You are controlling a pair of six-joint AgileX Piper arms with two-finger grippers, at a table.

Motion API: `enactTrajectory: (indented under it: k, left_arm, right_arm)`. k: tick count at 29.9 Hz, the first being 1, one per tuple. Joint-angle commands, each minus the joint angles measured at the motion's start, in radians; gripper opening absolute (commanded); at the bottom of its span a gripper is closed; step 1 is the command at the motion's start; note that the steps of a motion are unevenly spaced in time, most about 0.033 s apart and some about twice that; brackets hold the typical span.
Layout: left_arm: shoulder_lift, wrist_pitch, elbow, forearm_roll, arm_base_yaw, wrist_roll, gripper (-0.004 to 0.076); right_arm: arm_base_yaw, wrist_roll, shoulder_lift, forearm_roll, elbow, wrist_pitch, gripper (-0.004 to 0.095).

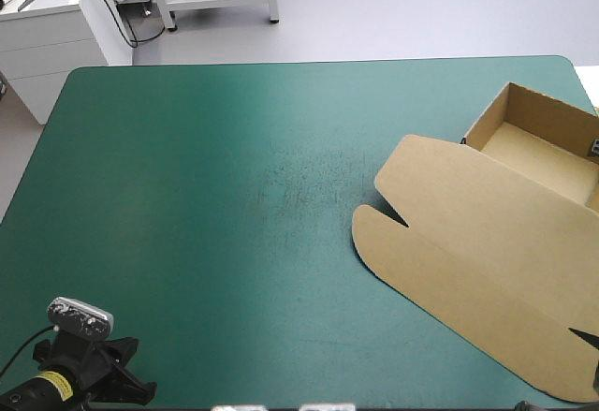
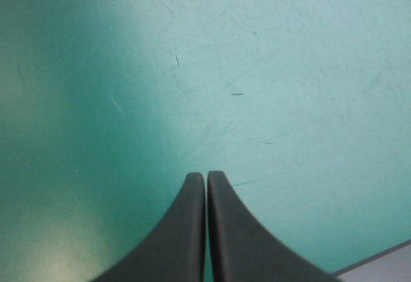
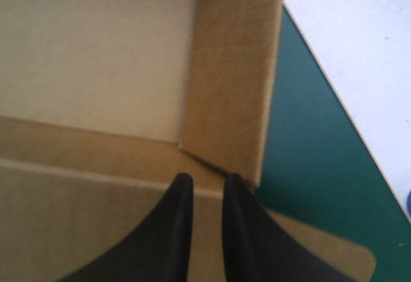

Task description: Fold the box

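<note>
High view showed us the teal-green cover (image 1: pixel 206 205) with the brown box (image 1: pixel 487 242) at its right edge, tray open and lid flat. The wrist views gave us fingers. The left gripper (image 2: pixel 206 178) was pressed together over bare cover. The right gripper (image 3: pixel 207 179) stood a slit apart above the lid, gripping nothing, near a tray wall (image 3: pixel 231 70).

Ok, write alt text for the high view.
A brown box sits at the right side of a teal-green table, its tray open with walls raised and its lid lying flat toward the near edge. The left arm rests at the near-left corner.
</note>
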Motion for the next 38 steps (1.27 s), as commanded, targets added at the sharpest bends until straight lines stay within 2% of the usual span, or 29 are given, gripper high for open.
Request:
enactTrajectory:
  k: [1,4,10,14,22,27,38]
  left_arm:
    - [0.01,-0.05,-0.024,-0.014,-0.005,-0.004,-0.0008]
    - [0.01,-0.05,-0.024,-0.014,-0.005,-0.004,-0.0008]
    - [0.01,-0.05,-0.024,-0.025,-0.005,-0.009,-0.0008]
    - [0.01,-0.052,-0.024,-0.052,-0.005,-0.009,-0.0008]
    - [0.01,-0.048,-0.024,-0.052,-0.005,-0.008,-0.0008]
    - [0.01,-0.048,-0.024,-0.052,-0.005,-0.008,-0.0008]
    - [0.01,-0.048,-0.024,-0.052,-0.005,-0.008,-0.0008]
  right_arm:
    - [0.028,-0.041,-0.196,0.069,0.082,0.009,-0.0013]
    - [0.095,-0.048,-0.356,0.068,0.155,-0.009,-0.0013]
    - [0.323,-0.061,-0.658,0.071,0.334,-0.017,-0.0013]
    - [0.407,-0.066,-0.823,0.074,0.477,-0.006,-0.0013]
    - [0.423,-0.093,-1.084,0.16,0.732,-0.006,-0.0013]
    - [0.423,-0.176,-1.187,0.233,0.835,-0.013,-0.0013]
    - [0.423,-0.214,-1.288,0.239,0.978,-0.093,-0.0013]
